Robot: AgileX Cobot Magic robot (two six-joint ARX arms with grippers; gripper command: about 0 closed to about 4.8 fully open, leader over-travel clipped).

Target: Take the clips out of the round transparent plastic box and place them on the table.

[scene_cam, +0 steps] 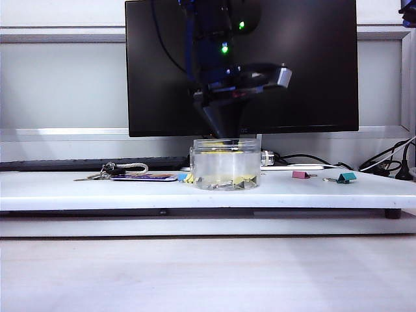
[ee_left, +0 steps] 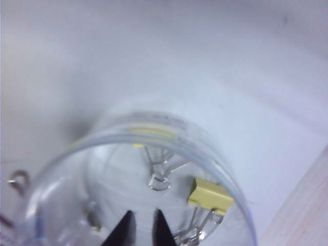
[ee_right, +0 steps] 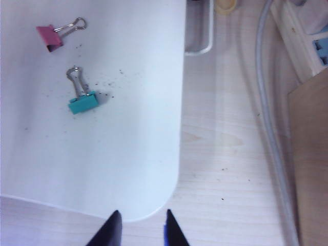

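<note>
The round transparent plastic box [scene_cam: 225,164] stands mid-table [scene_cam: 78,192] in front of the monitor. Yellow clips [scene_cam: 243,182] lie on its bottom. My left gripper [scene_cam: 227,134] hangs point-down in the box's mouth. In the left wrist view its jaws [ee_left: 144,228] stand a narrow gap apart with nothing between them, inside the box rim [ee_left: 154,134]. A yellow clip [ee_left: 209,196] lies just beside one fingertip, and a wire handle [ee_left: 159,177] lies farther in. A pink clip [ee_right: 49,38] rests on the table. My right gripper [ee_right: 141,226] is open over the table's rounded corner [ee_right: 154,205], holding nothing.
A teal clip [ee_right: 83,103] lies near the pink one, to the right of the box [scene_cam: 346,177]. Keys with a tag [scene_cam: 123,173] lie left of the box. A black monitor [scene_cam: 305,71] stands behind. Cables [ee_right: 271,128] and a power strip [ee_right: 307,41] lie off the table's right end.
</note>
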